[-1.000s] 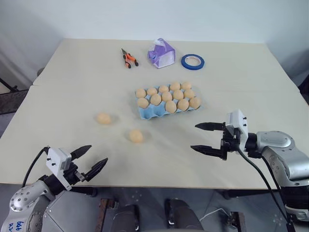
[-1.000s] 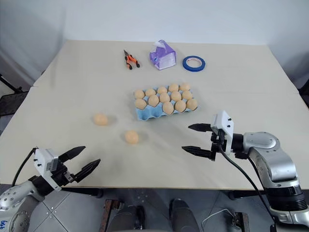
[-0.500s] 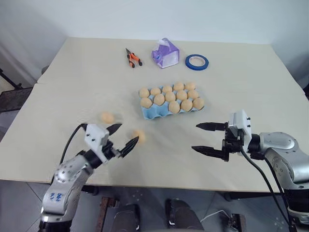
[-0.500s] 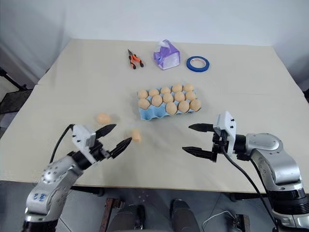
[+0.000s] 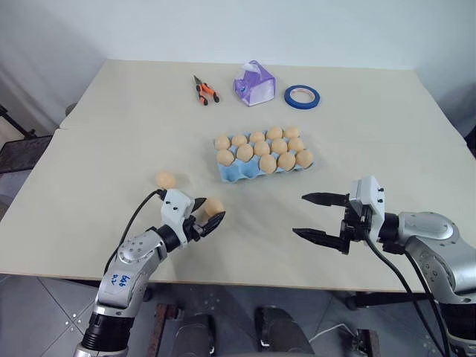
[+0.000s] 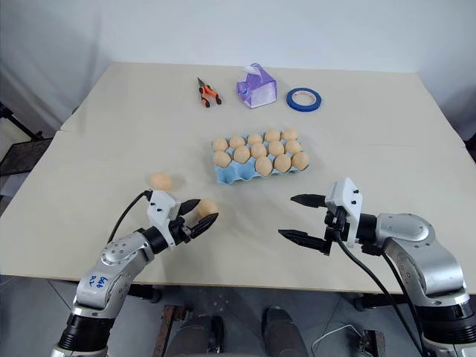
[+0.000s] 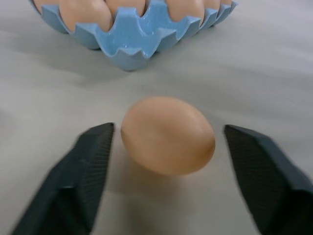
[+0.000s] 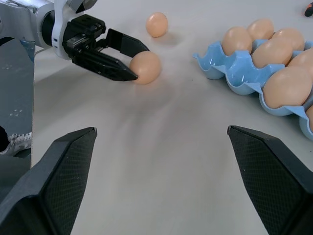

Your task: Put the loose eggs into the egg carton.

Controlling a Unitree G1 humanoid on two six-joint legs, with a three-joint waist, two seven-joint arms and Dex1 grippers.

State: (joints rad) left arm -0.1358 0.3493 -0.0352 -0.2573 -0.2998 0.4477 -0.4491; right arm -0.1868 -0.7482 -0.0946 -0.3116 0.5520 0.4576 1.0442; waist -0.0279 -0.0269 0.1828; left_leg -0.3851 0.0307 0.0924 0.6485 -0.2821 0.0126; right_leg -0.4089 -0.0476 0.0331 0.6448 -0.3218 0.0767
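Tan near egg (image 7: pixel 167 134) rests on table (image 5: pixel 111 134) at carton's 7 o'clock, between left gripper (image 5: pixel 206 213) fingers, neither touching, not yet pinched | second loose egg (image 5: pixel 165 179) at 9 o'clock | blue egg carton (image 5: pixel 262 154) mid-table | right gripper (image 5: pixel 314 216) spread wide, empty

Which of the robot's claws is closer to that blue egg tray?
The left. The left gripper sits around a loose egg just in front of the egg carton's near corner. The right gripper, open, hovers farther off, toward the table edge.
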